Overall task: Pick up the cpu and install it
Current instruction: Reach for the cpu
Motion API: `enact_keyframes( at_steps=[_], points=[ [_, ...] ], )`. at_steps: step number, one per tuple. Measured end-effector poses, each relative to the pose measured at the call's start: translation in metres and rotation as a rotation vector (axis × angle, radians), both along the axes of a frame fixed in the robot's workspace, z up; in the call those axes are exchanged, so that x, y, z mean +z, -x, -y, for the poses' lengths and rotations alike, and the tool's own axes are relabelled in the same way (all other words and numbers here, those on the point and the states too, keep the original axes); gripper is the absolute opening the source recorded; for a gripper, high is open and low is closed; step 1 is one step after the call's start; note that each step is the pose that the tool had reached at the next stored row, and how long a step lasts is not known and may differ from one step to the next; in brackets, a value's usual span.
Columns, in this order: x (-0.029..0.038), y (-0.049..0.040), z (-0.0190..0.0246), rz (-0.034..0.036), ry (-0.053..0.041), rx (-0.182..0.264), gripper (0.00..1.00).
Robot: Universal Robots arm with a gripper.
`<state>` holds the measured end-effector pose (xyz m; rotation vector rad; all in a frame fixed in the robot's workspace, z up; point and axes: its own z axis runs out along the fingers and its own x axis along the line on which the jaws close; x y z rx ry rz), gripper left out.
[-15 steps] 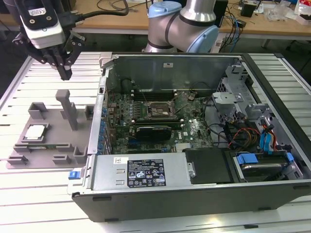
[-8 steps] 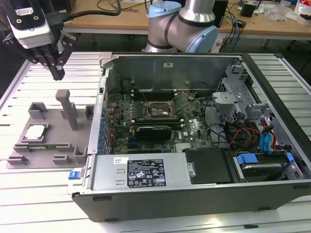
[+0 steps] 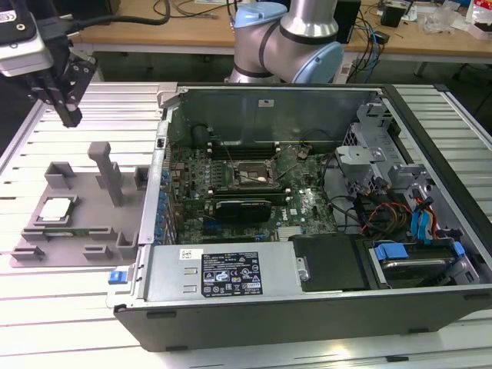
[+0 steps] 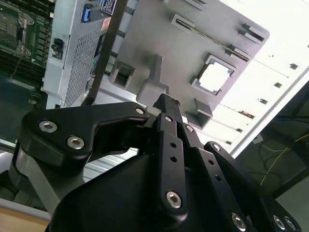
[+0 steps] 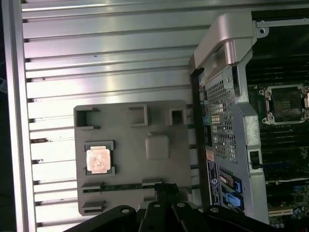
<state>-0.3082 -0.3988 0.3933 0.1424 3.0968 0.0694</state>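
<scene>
The cpu (image 3: 55, 209) lies flat in a square pocket of the grey fixture tray (image 3: 84, 231), on the table at the exterior view's left; its metal top shows in both wrist views (image 4: 214, 77) (image 5: 98, 158). My gripper (image 3: 71, 119) hangs high above the far end of the tray, well clear of the cpu, its black fingers (image 4: 167, 102) drawn together and shut on nothing. The gripper's tip (image 5: 165, 187) shows above the tray's edge in the first wrist view. The silver socket frame (image 3: 250, 175) sits on the motherboard inside the open computer case (image 3: 231, 277), with no chip in it (image 5: 285, 104).
A tall grey post (image 3: 108, 173) and several raised blocks stand on the tray near the cpu. The case's metal side wall (image 3: 157, 192) rises between tray and motherboard. Cables and a drive cage (image 3: 384, 192) fill the case's right side. The arm's base (image 3: 288, 38) stands behind the case.
</scene>
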Motion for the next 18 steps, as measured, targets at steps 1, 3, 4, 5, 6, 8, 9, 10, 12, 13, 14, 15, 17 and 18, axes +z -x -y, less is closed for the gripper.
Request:
enact_keyframes(
  at_steps=[1,3,4,5,6,8,9,10,12,13,14,15,17,18],
  points=[
    [-0.0001,0.0020,0.0000,0.0003,0.0000,0.000,0.11],
    [-0.0003,0.0095,0.0000,0.0009,0.0001,0.000,0.11],
    [-0.0004,0.0116,0.0000,0.0012,0.0000,0.000,0.11],
    [-0.0006,0.0142,0.0000,0.0013,0.0000,0.000,0.11],
    [-0.0011,0.0176,-0.0001,0.0015,0.0000,0.000,0.11],
    [-0.0023,0.0241,-0.0001,0.0015,0.0000,0.000,0.11],
    [-0.0026,0.0259,0.0000,0.0016,0.0000,0.000,0.11],
    [-0.0028,0.0276,0.0000,0.0016,0.0000,0.000,0.11],
    [-0.0035,0.0332,0.0000,0.0016,0.0000,0.000,0.11],
    [-0.0042,0.0369,0.0000,0.0015,0.0000,0.000,0.11],
    [-0.0051,0.0391,0.0000,0.0016,-0.0001,0.000,0.11],
    [-0.0057,0.0405,0.0000,0.0016,0.0000,0.000,0.11],
    [-0.0074,0.0432,-0.0001,0.0017,-0.0001,0.000,0.11],
    [-0.0083,0.0443,0.0000,0.0016,0.0000,0.000,0.11]
  ],
)
